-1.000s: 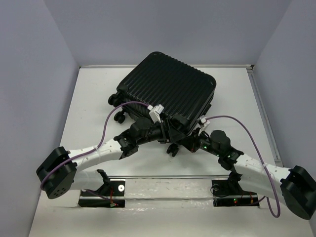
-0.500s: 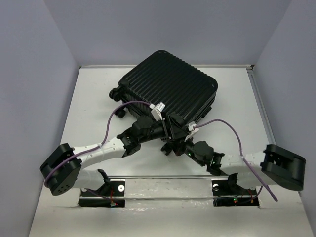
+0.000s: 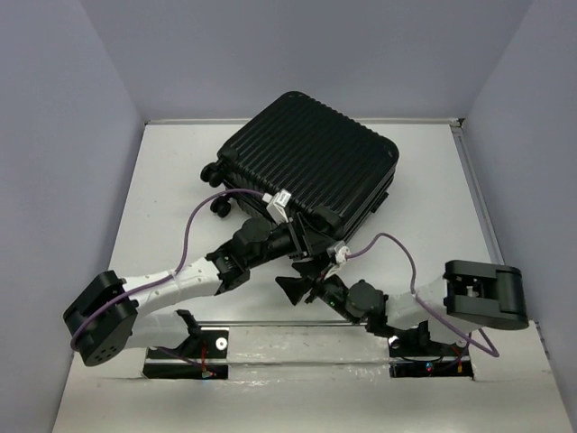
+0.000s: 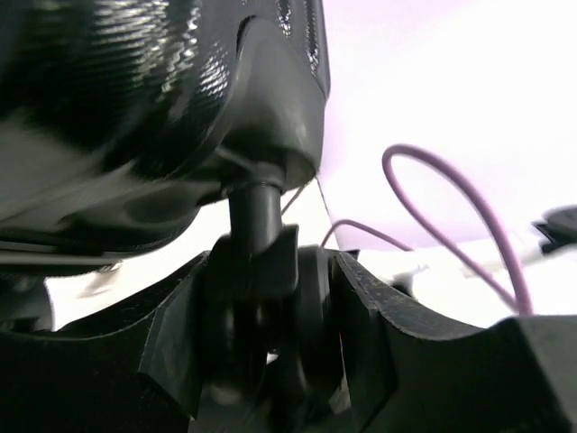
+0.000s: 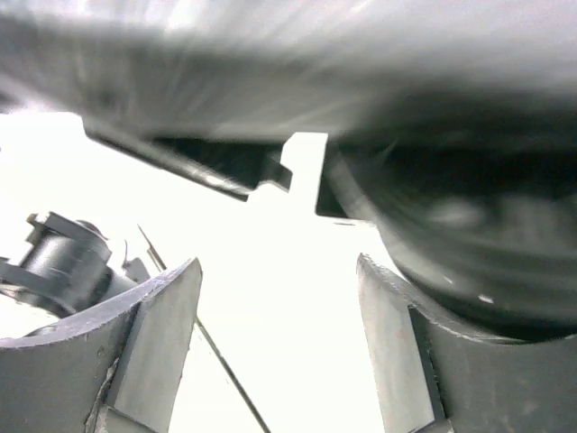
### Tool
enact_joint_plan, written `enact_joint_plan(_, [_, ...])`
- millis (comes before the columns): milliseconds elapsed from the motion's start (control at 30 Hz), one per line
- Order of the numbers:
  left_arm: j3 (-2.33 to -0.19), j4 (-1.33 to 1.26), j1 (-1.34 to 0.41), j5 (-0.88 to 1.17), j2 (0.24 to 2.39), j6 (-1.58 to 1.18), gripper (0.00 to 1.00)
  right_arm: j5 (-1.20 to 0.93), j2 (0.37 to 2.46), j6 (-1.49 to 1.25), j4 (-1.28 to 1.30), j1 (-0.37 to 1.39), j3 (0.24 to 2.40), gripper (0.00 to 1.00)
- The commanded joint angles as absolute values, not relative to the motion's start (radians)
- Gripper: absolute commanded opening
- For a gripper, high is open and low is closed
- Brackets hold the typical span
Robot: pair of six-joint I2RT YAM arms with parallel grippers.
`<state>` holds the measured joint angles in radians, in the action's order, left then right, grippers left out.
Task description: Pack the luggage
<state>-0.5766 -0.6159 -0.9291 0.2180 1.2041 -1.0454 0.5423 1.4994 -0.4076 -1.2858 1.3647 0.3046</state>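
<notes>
1. Two arms work at the near corner of the large black ribbed hard-shell suitcase. It lies flat and askew on the white table, towards the far wall, with its shell closed.
2. The left gripper is clamped on a small black caster wheel. Its fingers press either side of the wheel housing, under the stem.
3. The right gripper is released. Its jaws stand apart with only bright table between them, low and just short of the case's near edge.
4. I see nothing loose to pack, so I judge the step to be shifting or steadying the case by its wheel.
5. Next, the right gripper needs its own hold, perhaps on the blurred second wheel beside it. Both arms should then move together, or the case may pivot around the single held wheel.
</notes>
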Motion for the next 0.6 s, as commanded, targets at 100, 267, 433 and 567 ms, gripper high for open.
enact_joint_plan(100, [-0.548, -0.876, -0.936, 0.221, 1.04, -1.069, 0.7, 0.522, 1.142, -0.578, -0.817, 1.373, 0.271, 0.83])
enact_joint_plan(267, [-0.526, -0.85, -0.927, 0.215, 1.04, -1.068, 0.82, 0.554, 1.01, -0.577, -0.522, 1.373, 0.356, 0.87])
enact_joint_plan(433, [-0.503, -0.841, -0.913, 0.21, 1.031, -1.066, 0.84, 0.67, 0.979, -0.566, -0.312, 1.373, 0.478, 0.93])
enact_joint_plan(567, [-0.483, -0.838, -0.902, 0.206, 1.02, -1.072, 0.84, 0.747, 1.009, -0.552, -0.268, 1.373, 0.548, 0.94])
